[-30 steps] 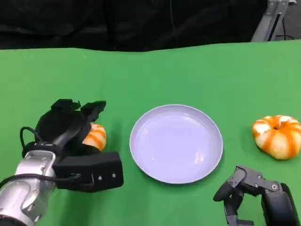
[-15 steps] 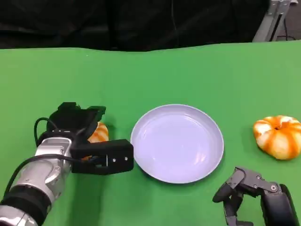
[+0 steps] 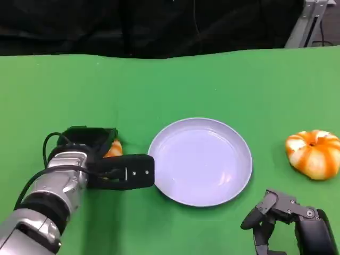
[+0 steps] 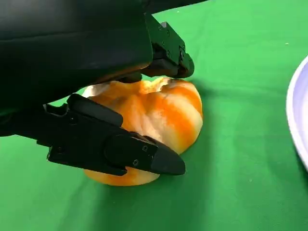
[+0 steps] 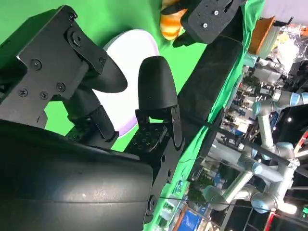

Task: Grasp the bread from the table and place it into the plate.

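Note:
An orange-and-white bread (image 3: pixel 112 149) lies on the green table just left of the pale lavender plate (image 3: pixel 199 159). My left hand (image 3: pixel 101 159) is down over it but does not grip it yet. In the left wrist view the bread (image 4: pixel 163 110) rests on the cloth, with one finger over its top and the thumb (image 4: pixel 120 149) across its near side. The plate's rim (image 4: pixel 301 110) shows at that view's edge. My right hand (image 3: pixel 281 218) rests low at the front right, fingers loosely bent and holding nothing. A second, similar bread (image 3: pixel 313 154) sits right of the plate.
The green cloth ends at a dark backdrop (image 3: pixel 159 26) behind the table. A metal stand (image 3: pixel 305 21) is at the back right. The right wrist view looks across my right hand (image 5: pixel 120 120) to the plate (image 5: pixel 130 48).
My left hand has come down and forward over the bread and its fingers are still open over it. The bread, plate and right hand stay where they were.

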`<state>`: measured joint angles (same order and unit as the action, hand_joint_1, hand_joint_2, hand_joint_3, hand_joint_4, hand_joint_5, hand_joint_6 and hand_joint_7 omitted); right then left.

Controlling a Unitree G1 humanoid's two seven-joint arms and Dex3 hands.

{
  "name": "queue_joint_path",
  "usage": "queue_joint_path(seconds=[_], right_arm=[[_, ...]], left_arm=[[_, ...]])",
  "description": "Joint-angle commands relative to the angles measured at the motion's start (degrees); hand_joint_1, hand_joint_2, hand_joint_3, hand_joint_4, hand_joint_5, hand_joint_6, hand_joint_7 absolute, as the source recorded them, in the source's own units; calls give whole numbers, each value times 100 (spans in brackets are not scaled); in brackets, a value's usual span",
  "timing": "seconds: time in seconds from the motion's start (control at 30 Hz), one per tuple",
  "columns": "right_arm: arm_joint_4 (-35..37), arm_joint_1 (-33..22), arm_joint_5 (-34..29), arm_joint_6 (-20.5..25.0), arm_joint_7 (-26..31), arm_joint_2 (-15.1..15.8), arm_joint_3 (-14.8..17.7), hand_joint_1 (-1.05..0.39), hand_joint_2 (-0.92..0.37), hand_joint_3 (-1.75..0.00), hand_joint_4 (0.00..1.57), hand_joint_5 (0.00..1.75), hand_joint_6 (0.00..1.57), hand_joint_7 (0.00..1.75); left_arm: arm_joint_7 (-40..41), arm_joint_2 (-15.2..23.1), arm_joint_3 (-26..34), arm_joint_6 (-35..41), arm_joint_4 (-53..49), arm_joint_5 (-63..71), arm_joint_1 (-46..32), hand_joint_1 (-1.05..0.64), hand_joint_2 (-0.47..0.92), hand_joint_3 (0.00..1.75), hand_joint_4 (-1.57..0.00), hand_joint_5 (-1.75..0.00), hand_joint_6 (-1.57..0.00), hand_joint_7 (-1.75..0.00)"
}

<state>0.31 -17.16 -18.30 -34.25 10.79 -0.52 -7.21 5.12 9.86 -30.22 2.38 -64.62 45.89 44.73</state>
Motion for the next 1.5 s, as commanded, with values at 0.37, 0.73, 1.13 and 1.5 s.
queue_joint_path(seconds=[0.37,0.73,1.13,1.5], right_arm=[[-95,-26,29,-34,29,34,25,3,-24,-146,95,170,88,131],[-88,-6,56,-18,9,46,34,5,-24,-145,95,170,88,131],[-148,-29,-22,18,17,67,40,4,-25,-145,95,169,87,131],[-154,-16,-1,54,-4,77,41,3,-27,-141,95,168,87,131]], left_arm=[[-41,71,-79,-7,-91,-281,-88,-56,92,2,-16,-14,-25,0],[-318,246,-133,152,492,-395,-321,-57,92,2,-16,-13,-24,0],[-552,487,-82,351,1429,-454,-962,-54,92,1,-19,-11,-26,-1],[147,539,186,53,1847,-611,-1504,-31,92,3,-42,-14,-44,-5]])
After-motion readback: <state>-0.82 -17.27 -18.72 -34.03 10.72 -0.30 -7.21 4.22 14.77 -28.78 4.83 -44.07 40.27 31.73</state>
